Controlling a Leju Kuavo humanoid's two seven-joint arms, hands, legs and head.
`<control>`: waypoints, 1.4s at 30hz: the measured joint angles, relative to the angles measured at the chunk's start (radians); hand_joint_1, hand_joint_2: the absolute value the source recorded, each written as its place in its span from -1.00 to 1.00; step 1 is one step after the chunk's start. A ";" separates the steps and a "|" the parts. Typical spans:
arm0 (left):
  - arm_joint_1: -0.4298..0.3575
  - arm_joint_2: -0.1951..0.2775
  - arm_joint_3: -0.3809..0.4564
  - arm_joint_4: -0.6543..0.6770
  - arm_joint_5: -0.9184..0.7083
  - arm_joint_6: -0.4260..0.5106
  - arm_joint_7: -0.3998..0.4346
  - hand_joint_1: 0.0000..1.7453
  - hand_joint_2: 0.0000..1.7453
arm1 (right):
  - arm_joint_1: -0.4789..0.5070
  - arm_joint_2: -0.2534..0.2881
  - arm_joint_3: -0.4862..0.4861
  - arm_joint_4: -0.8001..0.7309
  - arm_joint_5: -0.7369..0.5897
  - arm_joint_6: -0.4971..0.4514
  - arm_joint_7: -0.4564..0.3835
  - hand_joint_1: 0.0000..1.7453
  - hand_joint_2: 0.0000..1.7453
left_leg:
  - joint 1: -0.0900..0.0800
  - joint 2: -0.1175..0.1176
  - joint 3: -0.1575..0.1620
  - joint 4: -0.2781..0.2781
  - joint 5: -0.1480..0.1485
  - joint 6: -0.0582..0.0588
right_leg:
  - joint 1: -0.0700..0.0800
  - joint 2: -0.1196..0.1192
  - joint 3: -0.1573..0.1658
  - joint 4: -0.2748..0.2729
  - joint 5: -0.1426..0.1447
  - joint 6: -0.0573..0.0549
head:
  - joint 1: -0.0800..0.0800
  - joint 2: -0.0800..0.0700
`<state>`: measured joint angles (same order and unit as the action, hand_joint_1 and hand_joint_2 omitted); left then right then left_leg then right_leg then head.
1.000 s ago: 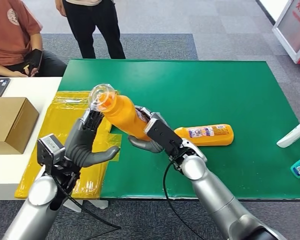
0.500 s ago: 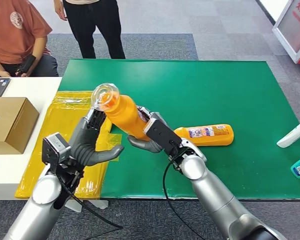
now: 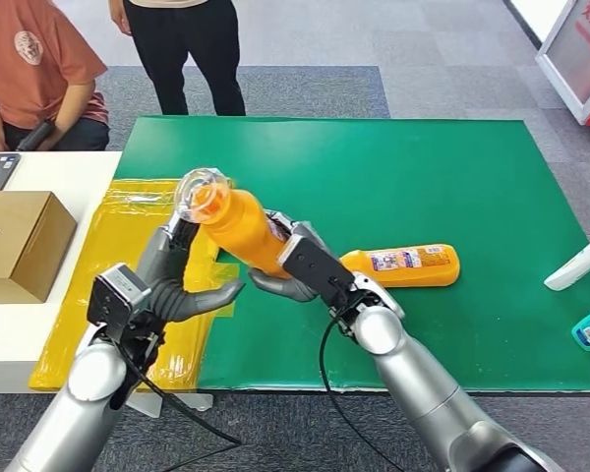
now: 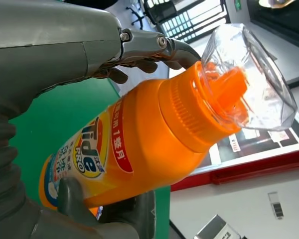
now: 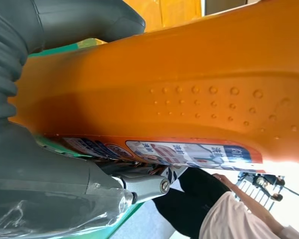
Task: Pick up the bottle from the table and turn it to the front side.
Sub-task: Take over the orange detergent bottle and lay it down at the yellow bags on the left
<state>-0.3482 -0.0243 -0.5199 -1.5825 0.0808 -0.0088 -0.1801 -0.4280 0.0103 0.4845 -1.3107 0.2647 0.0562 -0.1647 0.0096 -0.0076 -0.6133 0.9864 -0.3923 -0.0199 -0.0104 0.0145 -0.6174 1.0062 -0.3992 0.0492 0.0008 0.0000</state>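
The right hand [image 3: 296, 267] has its fingers clenched round the orange bottle [image 3: 242, 224], holding it off the desk [image 3: 396, 167] for turning. The left hand [image 3: 175, 280] waits with released fingers [image 3: 175, 240] just under the neck (apparently ready to steady it).

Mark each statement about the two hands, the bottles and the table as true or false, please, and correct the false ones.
1. The right hand holds the orange bottle above the table. True.
2. The held bottle's clear cap has been removed. False: it is on the bottle's top.
3. A second orange bottle lies on the green mat. True.
4. The left hand holds the cardboard box. False: the box sits on the white table, apart from that hand.
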 joint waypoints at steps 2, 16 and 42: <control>0.000 0.000 0.006 0.003 0.000 0.012 -0.003 -1.00 1.00 | 0.000 0.000 0.002 0.000 0.003 -0.001 0.003 1.00 1.00 | 0.000 0.000 0.000 0.000 0.000 0.000 | 0.000 0.000 0.000 0.000 0.000 0.000 | 0.000 0.000; 0.001 0.001 0.054 0.004 0.000 0.060 -0.020 -1.00 1.00 | 0.000 0.000 0.010 0.000 0.013 -0.008 0.008 1.00 1.00 | 0.000 0.000 0.000 0.000 0.000 0.000 | 0.000 0.000 0.000 0.000 0.000 0.000 | 0.000 0.000; 0.003 -0.001 0.076 0.002 0.102 0.018 -0.018 -1.00 1.00 | 0.013 -0.006 0.025 -0.071 0.035 -0.012 -0.005 1.00 1.00 | 0.000 0.000 0.000 0.000 0.000 0.000 | 0.000 0.000 0.000 0.000 0.000 0.000 | 0.000 0.000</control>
<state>-0.3454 -0.0254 -0.4443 -1.5805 0.1824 0.0092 -0.1980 -0.4154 0.0044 0.5098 -1.3813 0.2998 0.0443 -0.1698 0.0096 -0.0075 -0.6134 0.9866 -0.3921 -0.0197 -0.0104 0.0145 -0.6178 1.0062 -0.3988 0.0495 0.0008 0.0000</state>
